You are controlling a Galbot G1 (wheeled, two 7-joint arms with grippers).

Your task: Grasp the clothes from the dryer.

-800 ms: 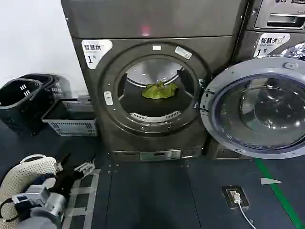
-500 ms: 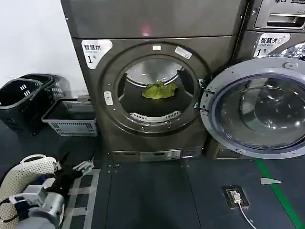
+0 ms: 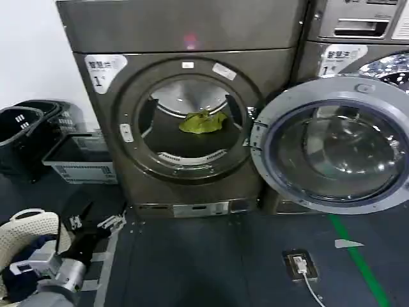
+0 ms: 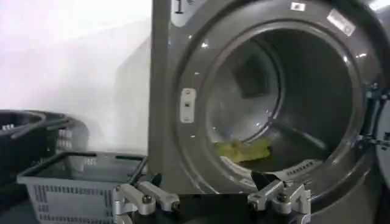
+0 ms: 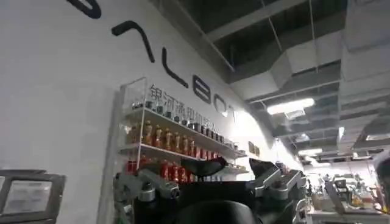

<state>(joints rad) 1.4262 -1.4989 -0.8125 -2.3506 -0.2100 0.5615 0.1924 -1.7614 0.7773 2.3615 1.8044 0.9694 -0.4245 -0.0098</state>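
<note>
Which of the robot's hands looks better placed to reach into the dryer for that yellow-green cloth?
Probably the left. The left hand is open and faces the dryer mouth, with the clothes lying in the drum straight ahead. The right hand, also open, points at a wall shelf of bottles instead.

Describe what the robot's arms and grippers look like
The left arm has a silver-grey wrist with a small blue-marked block. Its left gripper has black fingers hinged on silver metal brackets with bolts. The right gripper is the same build: two black, tapered fingertips on silver bolted brackets over a dark rounded body.
</note>
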